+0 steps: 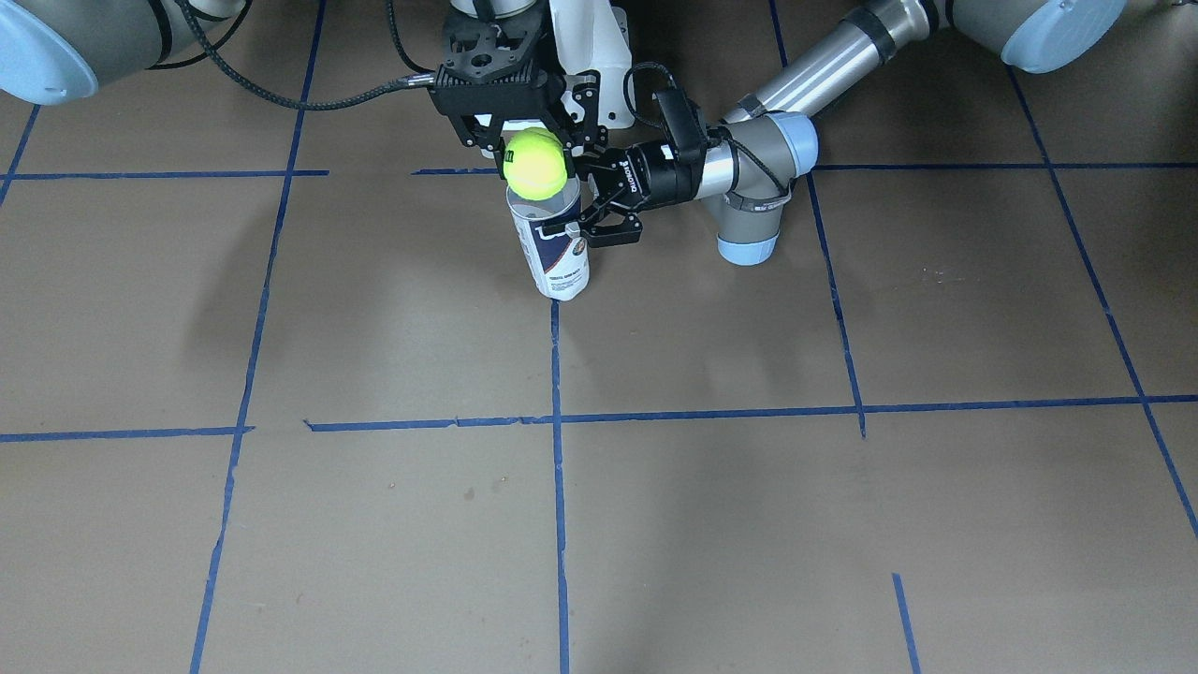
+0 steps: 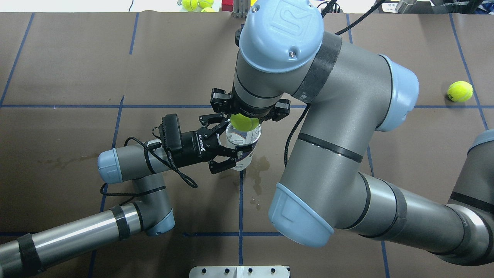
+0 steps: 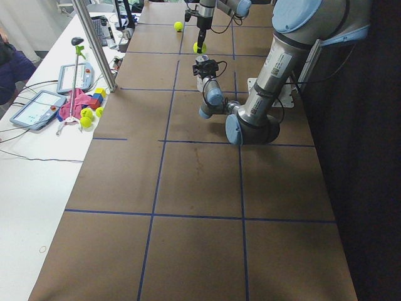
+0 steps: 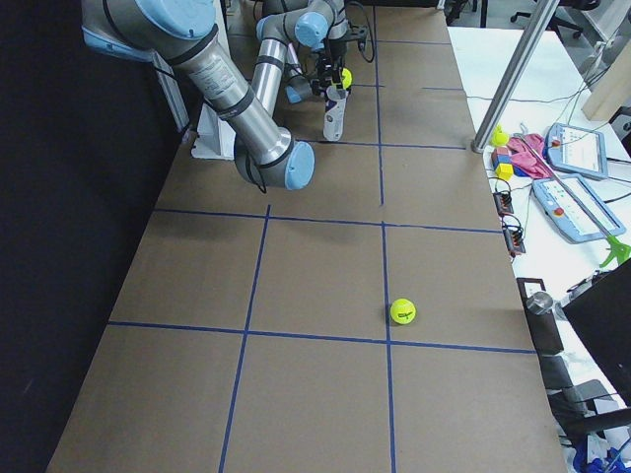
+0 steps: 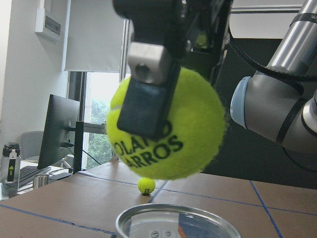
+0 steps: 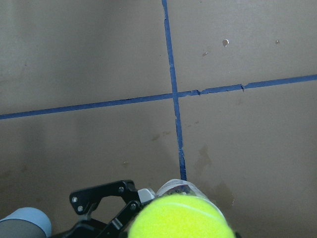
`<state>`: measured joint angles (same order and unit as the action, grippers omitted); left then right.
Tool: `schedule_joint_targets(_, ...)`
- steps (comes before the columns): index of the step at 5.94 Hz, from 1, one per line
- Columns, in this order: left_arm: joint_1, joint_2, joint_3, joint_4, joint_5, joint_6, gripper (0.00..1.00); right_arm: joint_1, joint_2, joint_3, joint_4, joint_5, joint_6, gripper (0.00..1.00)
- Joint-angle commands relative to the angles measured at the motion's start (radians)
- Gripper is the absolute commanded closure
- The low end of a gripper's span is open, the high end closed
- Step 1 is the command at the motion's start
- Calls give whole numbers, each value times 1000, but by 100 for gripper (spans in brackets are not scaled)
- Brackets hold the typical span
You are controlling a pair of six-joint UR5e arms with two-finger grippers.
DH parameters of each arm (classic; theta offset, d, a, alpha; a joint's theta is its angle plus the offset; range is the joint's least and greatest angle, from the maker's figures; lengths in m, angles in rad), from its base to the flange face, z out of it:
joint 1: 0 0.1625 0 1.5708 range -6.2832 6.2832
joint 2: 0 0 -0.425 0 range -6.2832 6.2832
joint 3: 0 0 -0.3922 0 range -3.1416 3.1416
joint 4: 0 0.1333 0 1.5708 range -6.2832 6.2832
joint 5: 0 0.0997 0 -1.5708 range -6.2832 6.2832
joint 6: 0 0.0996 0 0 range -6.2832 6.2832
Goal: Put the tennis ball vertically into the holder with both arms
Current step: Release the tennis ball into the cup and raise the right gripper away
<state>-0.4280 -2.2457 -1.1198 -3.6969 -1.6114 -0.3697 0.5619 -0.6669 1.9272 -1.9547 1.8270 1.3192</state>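
Note:
A yellow-green tennis ball (image 1: 535,165) is pinched in my right gripper (image 1: 535,148), which points straight down. The ball hangs just above the open mouth of the holder (image 1: 556,257), a clear tube with a white and navy label that stands upright on the table. My left gripper (image 2: 231,141) comes in level from the side and is shut around the holder's (image 2: 244,143) upper part. In the left wrist view the ball (image 5: 168,126) hangs a little above the holder's rim (image 5: 178,219). In the right wrist view the ball (image 6: 181,218) covers most of the rim (image 6: 184,185).
A spare tennis ball (image 2: 460,91) lies on the table at the far right; it also shows in the exterior right view (image 4: 402,311). More balls (image 2: 191,4) lie past the far edge. The white pedestal base (image 1: 599,56) stands just behind the holder. Blue tape lines cross the brown tabletop.

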Motion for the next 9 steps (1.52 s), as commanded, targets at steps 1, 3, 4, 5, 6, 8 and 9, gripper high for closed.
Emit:
schedule_joint_targets(1, 0, 0, 0, 0, 1, 0, 53, -28, -5, 1, -1, -38, 0, 4)
schedule_joint_targets(3, 0, 0, 0, 0, 1, 0, 53, -33, -3, 3, -1, -38, -2, 1)
schedule_joint_targets(4, 0, 0, 0, 0, 1, -2, 53, -31, -3, 10, -1, -31, -12, 0)
schedule_joint_targets(5, 0, 0, 0, 0, 1, -2, 53, -27, -11, 21, -1, -28, -26, 0)
schedule_joint_targets(6, 0, 0, 0, 0, 7, -3, 53, 19, -28, 21, -16, -9, -110, 0)
schedule_joint_targets(8, 0, 0, -1, -2, 8, -3, 53, 271, -147, 16, -10, 250, -429, 0)
schedule_joint_targets(9, -2, 2, -3, -2, 16, -26, 53, 403, -224, 0, -1, 329, -639, 0)
